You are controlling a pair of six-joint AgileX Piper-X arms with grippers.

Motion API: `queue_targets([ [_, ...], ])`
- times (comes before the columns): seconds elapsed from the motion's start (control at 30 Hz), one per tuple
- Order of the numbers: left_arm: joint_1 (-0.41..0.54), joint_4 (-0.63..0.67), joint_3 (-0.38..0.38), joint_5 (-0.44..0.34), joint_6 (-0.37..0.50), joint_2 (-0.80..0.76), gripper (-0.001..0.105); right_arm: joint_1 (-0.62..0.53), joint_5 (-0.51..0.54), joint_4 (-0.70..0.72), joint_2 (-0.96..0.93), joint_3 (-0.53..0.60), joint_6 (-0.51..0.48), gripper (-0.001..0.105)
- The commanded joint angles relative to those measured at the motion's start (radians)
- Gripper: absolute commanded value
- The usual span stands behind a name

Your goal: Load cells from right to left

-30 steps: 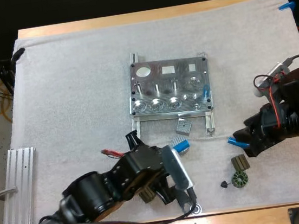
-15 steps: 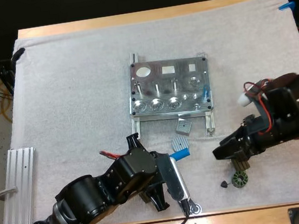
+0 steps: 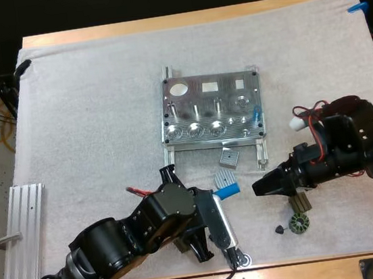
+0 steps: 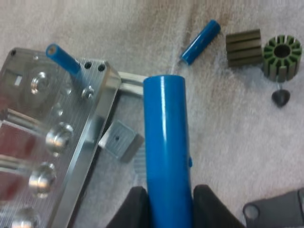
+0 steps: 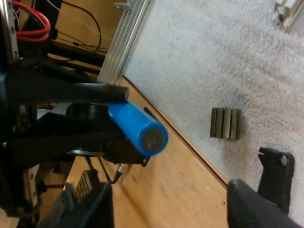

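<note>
- High view: my left claw [image 3: 212,200] sits at the near side of the white mat [image 3: 89,124], just in front of the metal fixture [image 3: 211,108]. A blue cell [image 3: 227,191] sticks out of it.
- Left wrist view: the left claw [image 4: 166,197] is clamped on the blue cell [image 4: 166,142], one black finger pressing on each side. The cell is a smooth, bright blue cylinder with a flat end.
- A second blue cell [image 4: 63,59] stands tilted in a hole at the fixture's corner.
- A third blue cell [image 4: 200,42] lies loose on the mat. Beside it are a dark ribbed block [image 4: 243,46], a green slotted ring [image 4: 282,56] and a small black cone [image 4: 281,97].
- A small grey square block [image 4: 121,142] lies just beside the fixture's edge.
- Right wrist view: my right claw [image 5: 166,190] is spread wide with nothing between its fingers. It hangs high over the white mat and faces the round end of the blue cell [image 5: 142,130].
- From the high view, the right claw [image 3: 257,188] points toward the left claw, just to the right of the held cell.
</note>
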Motion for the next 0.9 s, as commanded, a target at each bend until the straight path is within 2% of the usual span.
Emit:
queue_targets([
  [0.0,-0.002,-0.027,-0.002,0.017,0.001,-0.007,0.000,0.011,-0.019,-0.019,-0.002,-0.002,-0.001,0.052],
  [0.23,-0.002,-0.052,-0.002,0.031,-0.001,-0.007,0.000,0.056,0.021,-0.110,0.000,-0.002,0.077,0.052],
  [0.43,-0.002,-0.053,-0.002,0.031,-0.001,-0.007,0.000,0.056,0.074,-0.122,0.000,-0.002,0.118,0.052],
  [0.77,-0.002,-0.091,-0.002,0.031,-0.001,-0.007,0.000,0.056,0.081,-0.188,0.000,0.042,0.199,0.052],
  [0.87,-0.002,-0.091,-0.002,0.031,-0.001,-0.007,0.000,0.056,0.056,-0.195,0.000,0.059,0.215,0.052],
])
